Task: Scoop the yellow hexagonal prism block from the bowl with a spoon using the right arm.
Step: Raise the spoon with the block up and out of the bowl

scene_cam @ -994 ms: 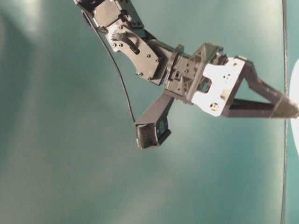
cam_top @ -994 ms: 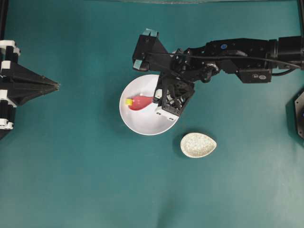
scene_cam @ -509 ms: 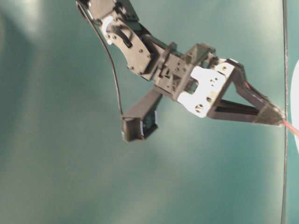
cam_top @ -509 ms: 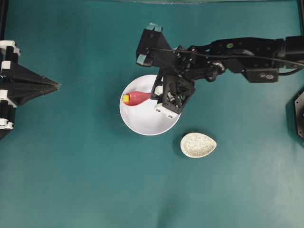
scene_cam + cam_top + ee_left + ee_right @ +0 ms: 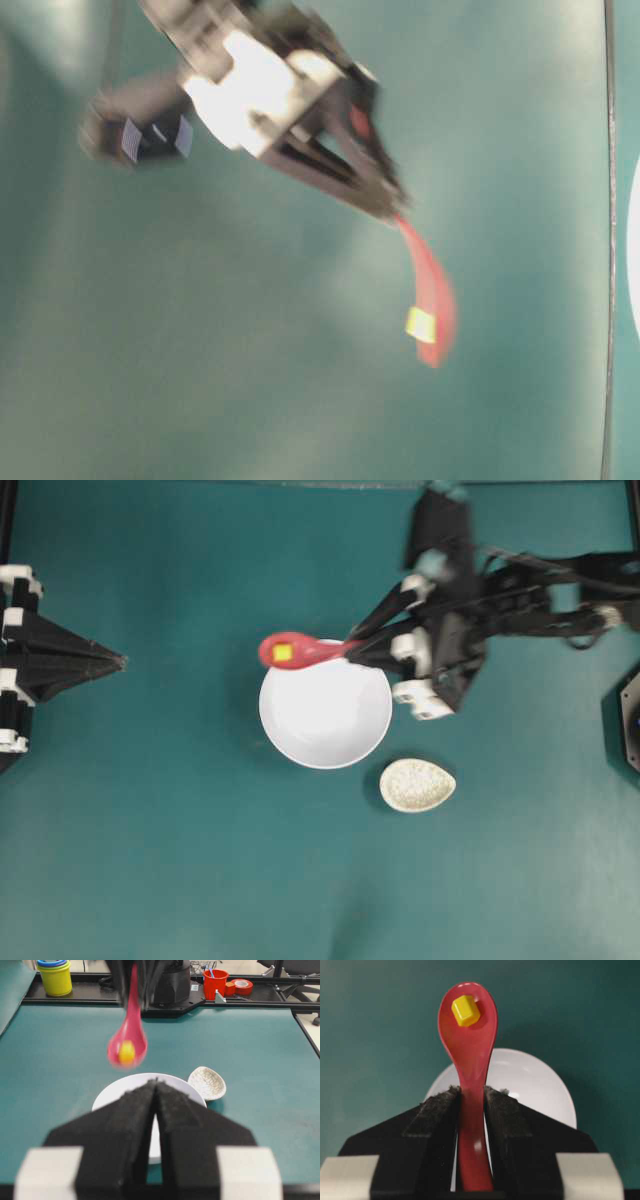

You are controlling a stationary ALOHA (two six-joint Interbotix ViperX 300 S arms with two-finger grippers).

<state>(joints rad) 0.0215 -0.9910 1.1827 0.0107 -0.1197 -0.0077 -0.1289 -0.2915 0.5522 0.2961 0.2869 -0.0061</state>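
My right gripper (image 5: 471, 1110) clamps the glossy pink-red spoon (image 5: 469, 1045), tiny yellow hexagonal block (image 5: 465, 1010) riding in its scoop above the wide white bowl's (image 5: 330, 730) far-left rim. Keep it level, no jerks (left gripper (image 5: 156, 1091), pressed together, idles).

Lighting even, bright, diffuse from above; we note soft shadow around bowl (image 5: 325, 715) on teal mat. Overhead view: right arm (image 5: 520, 590) smeared by motion blur, spoon (image 5: 300, 651) sharper. Table-level view worst: whole arm streaked, spoon a red smear, pale glare patch top left; we think yellow fleck is block, not certain. Left wrist view: near fingers (image 5: 125, 1130) out of focus, spoon soft. Right wrist view crisp; glossy highlight on handle.
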